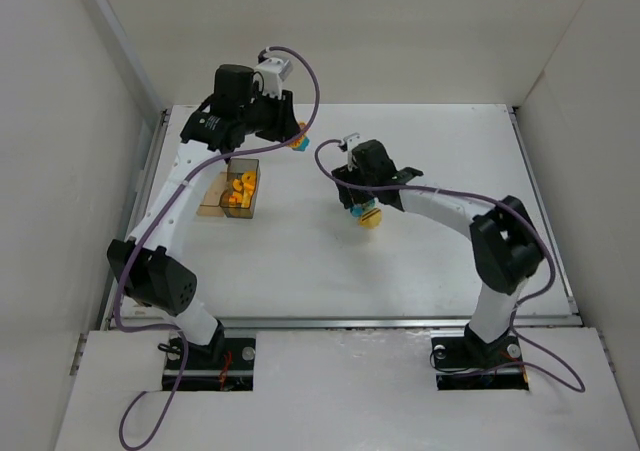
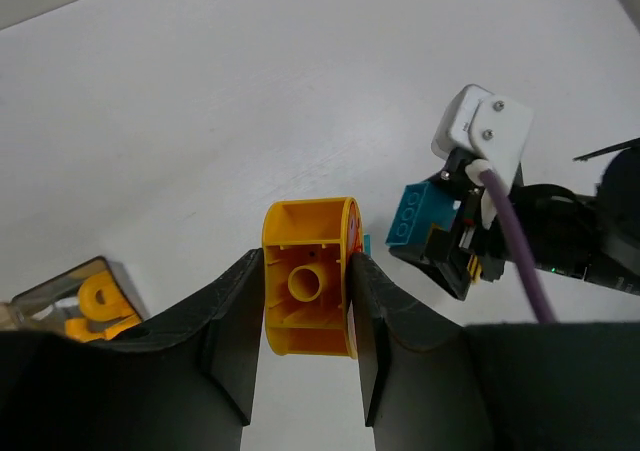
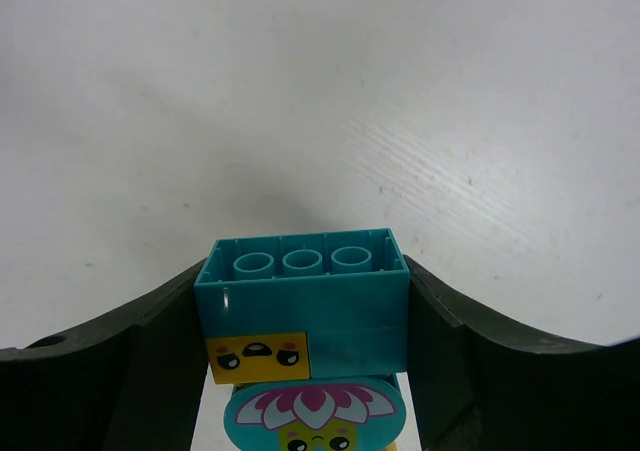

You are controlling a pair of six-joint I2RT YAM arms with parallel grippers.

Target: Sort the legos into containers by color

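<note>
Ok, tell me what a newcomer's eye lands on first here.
Both arms are gripping bricks: the left tool clamps an orange-yellow brick, hollow underside facing its camera, and the right tool holds a teal brick with a cartoon face sticker. At the left of the table, a dark see-through box holds small orange pieces.
</note>
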